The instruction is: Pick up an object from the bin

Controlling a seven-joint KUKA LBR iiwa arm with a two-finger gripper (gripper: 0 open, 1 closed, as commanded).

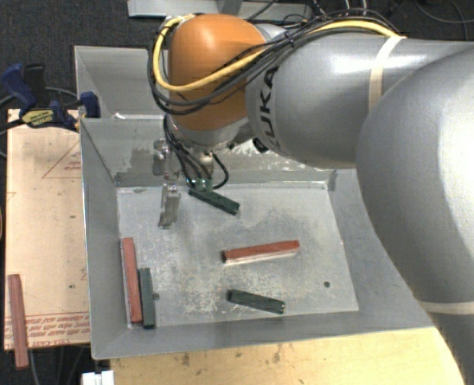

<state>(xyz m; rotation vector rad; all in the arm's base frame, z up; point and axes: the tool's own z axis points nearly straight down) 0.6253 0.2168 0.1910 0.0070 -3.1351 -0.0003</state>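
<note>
My one camera looked steeply down on the grey metal bin (100,215) from above and slightly to one side, fairly close, the KUKA arm (381,95) entering from its right.

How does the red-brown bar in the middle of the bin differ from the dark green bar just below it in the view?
The red-brown bar is reddish; the dark green bar is nearly black-green. The red-brown bar is longer than the dark green bar. Both are slim straight bars lying flat, apart.
</note>
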